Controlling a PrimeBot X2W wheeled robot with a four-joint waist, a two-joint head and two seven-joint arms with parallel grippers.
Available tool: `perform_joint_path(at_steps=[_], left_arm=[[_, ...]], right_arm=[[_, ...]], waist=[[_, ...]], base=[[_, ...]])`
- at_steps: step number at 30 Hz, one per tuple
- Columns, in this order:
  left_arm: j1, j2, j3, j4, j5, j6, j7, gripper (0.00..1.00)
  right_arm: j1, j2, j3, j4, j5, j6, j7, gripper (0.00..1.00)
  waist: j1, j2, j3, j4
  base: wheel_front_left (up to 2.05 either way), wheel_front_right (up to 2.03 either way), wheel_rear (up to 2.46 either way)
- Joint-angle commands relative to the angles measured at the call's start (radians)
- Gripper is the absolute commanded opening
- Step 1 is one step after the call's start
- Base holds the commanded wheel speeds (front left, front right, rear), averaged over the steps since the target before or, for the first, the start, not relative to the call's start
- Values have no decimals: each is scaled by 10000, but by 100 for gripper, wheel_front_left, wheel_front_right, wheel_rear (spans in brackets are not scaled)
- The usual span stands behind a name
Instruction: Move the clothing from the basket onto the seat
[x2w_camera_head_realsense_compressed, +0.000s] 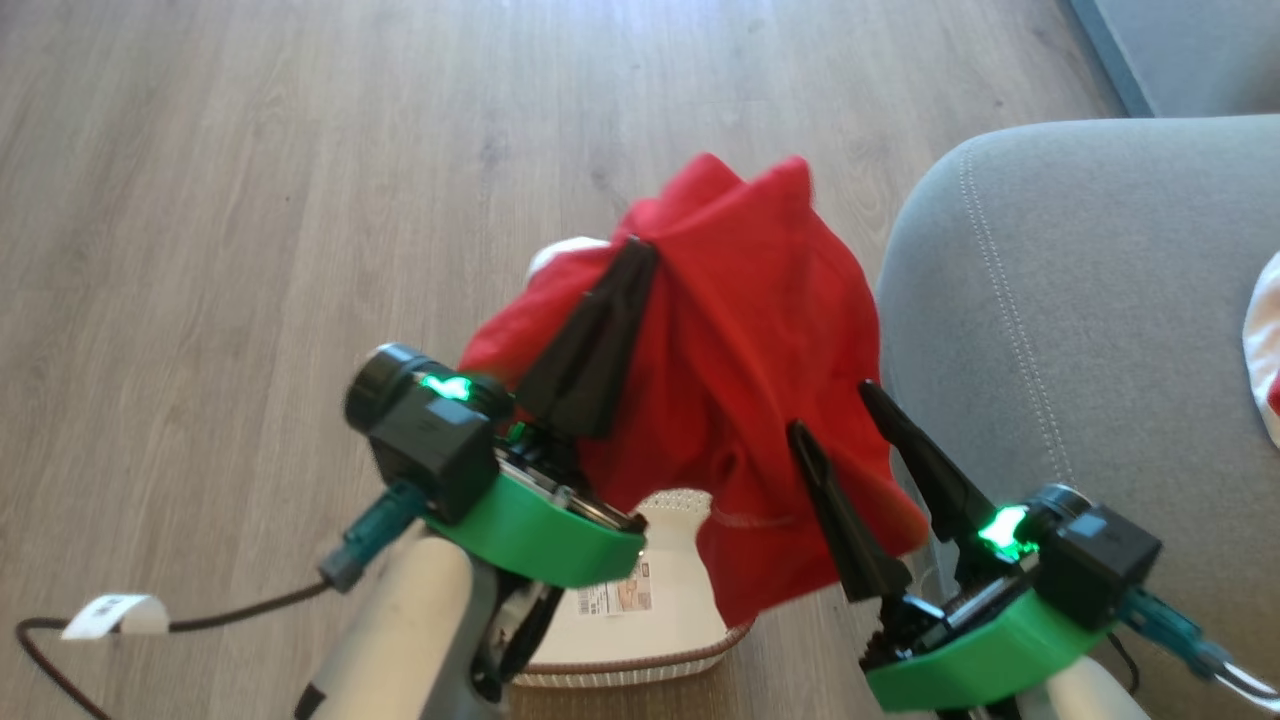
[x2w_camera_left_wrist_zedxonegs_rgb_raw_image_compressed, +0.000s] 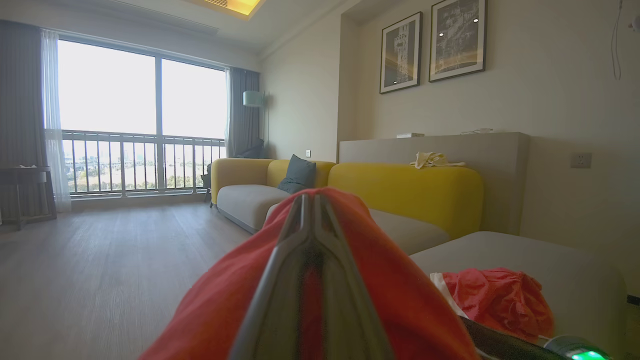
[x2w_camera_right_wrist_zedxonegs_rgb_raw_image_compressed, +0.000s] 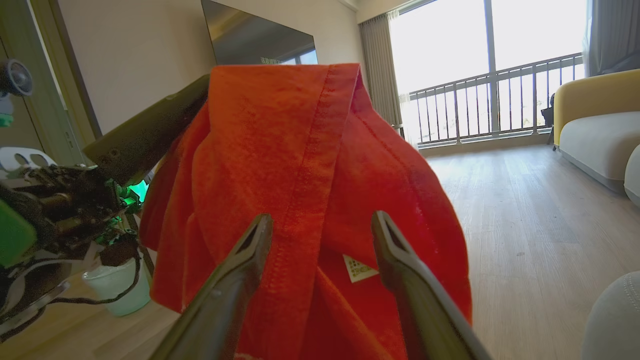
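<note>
My left gripper (x2w_camera_head_realsense_compressed: 634, 246) is shut on a red piece of clothing (x2w_camera_head_realsense_compressed: 745, 330), which hangs from its tips above the basket (x2w_camera_head_realsense_compressed: 640, 668) and drapes down toward the floor. In the left wrist view the fabric (x2w_camera_left_wrist_zedxonegs_rgb_raw_image_compressed: 400, 300) wraps both sides of the closed fingers (x2w_camera_left_wrist_zedxonegs_rgb_raw_image_compressed: 280, 280). Just right of the hanging cloth my right gripper (x2w_camera_head_realsense_compressed: 833, 408) stands open; its fingers (x2w_camera_right_wrist_zedxonegs_rgb_raw_image_compressed: 240, 280) frame the garment (x2w_camera_right_wrist_zedxonegs_rgb_raw_image_compressed: 300, 150) with nothing pinched between them. The grey seat (x2w_camera_head_realsense_compressed: 1050, 300) lies to the right, and another red and white garment (x2w_camera_left_wrist_zedxonegs_rgb_raw_image_compressed: 495, 300) rests on it.
Wooden floor (x2w_camera_head_realsense_compressed: 250, 200) stretches ahead and to the left. A dark cable with a white tag (x2w_camera_head_realsense_compressed: 110, 615) trails at the lower left. A yellow-backed sofa (x2w_camera_left_wrist_zedxonegs_rgb_raw_image_compressed: 400, 195) runs beyond the seat. A pale green cup (x2w_camera_right_wrist_zedxonegs_rgb_raw_image_compressed: 117, 290) sits low near the left arm.
</note>
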Motion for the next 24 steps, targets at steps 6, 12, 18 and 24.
perform_joint_path(at_steps=[6,12,18,24], left_arm=[[-381,53,-257,-443,196,-168,-51,0],[-417,53,-862,-488,419,-300,-51,0],[-359,53,-1313,-351,514,-437,-51,0],[-308,53,-1558,-221,488,-512,-51,0]], right_arm=[[-1040,51,414,494,-53,-2,-21,100],[-1527,-78,813,1259,112,-2,-21,100],[-2029,-331,1459,1683,-59,-2,-21,100],[-2529,-502,2506,1632,-384,-2,-21,100]], waist=[[0,0,-51,210],[0,0,-132,377],[0,0,-196,433],[0,0,-218,436]], base=[[0,0,0],[0,0,0],[0,0,0],[0,0,0]])
